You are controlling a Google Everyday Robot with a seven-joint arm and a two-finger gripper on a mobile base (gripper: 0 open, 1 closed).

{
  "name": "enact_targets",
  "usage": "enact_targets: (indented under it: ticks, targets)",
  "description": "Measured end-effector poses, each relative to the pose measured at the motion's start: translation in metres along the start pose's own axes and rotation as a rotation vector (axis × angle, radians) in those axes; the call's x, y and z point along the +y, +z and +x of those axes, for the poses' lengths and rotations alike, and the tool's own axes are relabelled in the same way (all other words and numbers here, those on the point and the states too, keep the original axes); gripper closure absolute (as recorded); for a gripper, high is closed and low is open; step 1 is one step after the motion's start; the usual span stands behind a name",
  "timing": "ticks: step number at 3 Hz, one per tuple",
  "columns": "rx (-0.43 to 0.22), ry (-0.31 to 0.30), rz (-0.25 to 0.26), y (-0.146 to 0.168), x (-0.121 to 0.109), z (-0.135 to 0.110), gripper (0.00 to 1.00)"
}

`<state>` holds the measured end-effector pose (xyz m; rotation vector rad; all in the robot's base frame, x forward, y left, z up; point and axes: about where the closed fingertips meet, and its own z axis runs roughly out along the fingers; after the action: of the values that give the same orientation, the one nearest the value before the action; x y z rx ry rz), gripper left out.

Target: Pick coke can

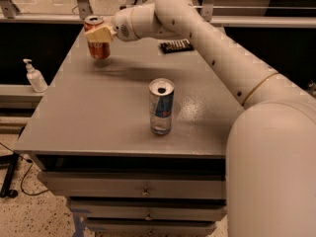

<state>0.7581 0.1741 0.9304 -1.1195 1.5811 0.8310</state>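
Observation:
The coke can (98, 49) is red with white script and a silver top. It is at the far left corner of the grey table (94, 117). My gripper (100, 33) reaches in from the right and is shut on the can's upper part, with a cream finger (102, 33) across its front. The can hangs upright just above the tabletop, with a shadow under it. The arm stretches from the lower right across the table's right side.
A slimmer silver-and-blue can (161, 106) stands open-topped at the table's middle. A small black object (176, 46) lies at the far edge. A white pump bottle (34, 76) stands on a ledge to the left. Drawers (143, 189) sit under the tabletop.

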Motion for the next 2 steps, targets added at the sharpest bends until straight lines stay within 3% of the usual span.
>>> enact_targets:
  ticks: [1,2]
  targets:
    - [-0.122,0.012,0.017,-0.049,-0.004,-0.016,1.00]
    - [-0.250,0.019,0.068,-0.112,-0.004,-0.028,1.00]
